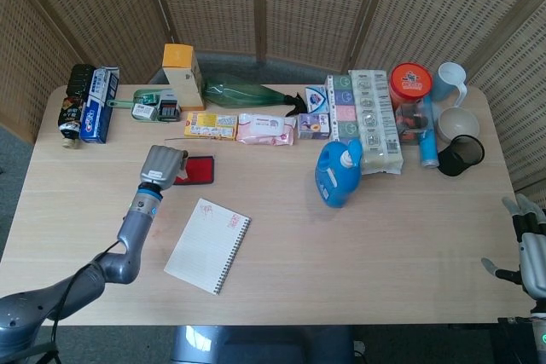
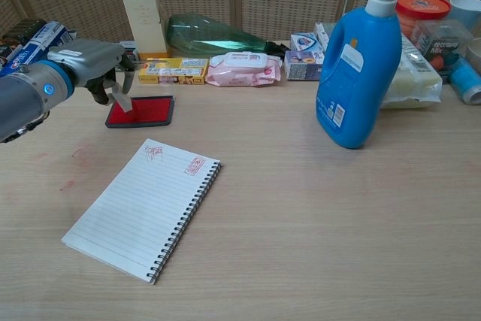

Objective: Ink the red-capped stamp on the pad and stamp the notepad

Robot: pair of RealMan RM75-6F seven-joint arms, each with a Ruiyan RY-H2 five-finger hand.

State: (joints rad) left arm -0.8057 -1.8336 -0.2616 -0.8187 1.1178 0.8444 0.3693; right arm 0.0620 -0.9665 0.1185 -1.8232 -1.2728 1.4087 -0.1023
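Observation:
My left hand [image 1: 162, 165] [image 2: 94, 65] holds the small stamp [image 2: 122, 98], a pale body pointing down. Its lower end meets the left part of the red ink pad [image 1: 200, 170] [image 2: 148, 111]; in the head view the hand hides the stamp. The spiral notepad [image 1: 207, 246] [image 2: 139, 208] lies open just in front of the pad, with two red stamp marks near its top edge. My right hand [image 1: 531, 249] hangs at the table's front right corner, fingers spread and holding nothing; only the head view shows it.
A blue detergent bottle [image 1: 339, 173] [image 2: 359, 65] stands right of centre. Along the back runs a row of boxes, a green bottle [image 2: 214, 35], a pink wipes pack [image 2: 244, 69] and snack packs. Cups and a red-lidded jar [image 1: 411, 83] sit back right.

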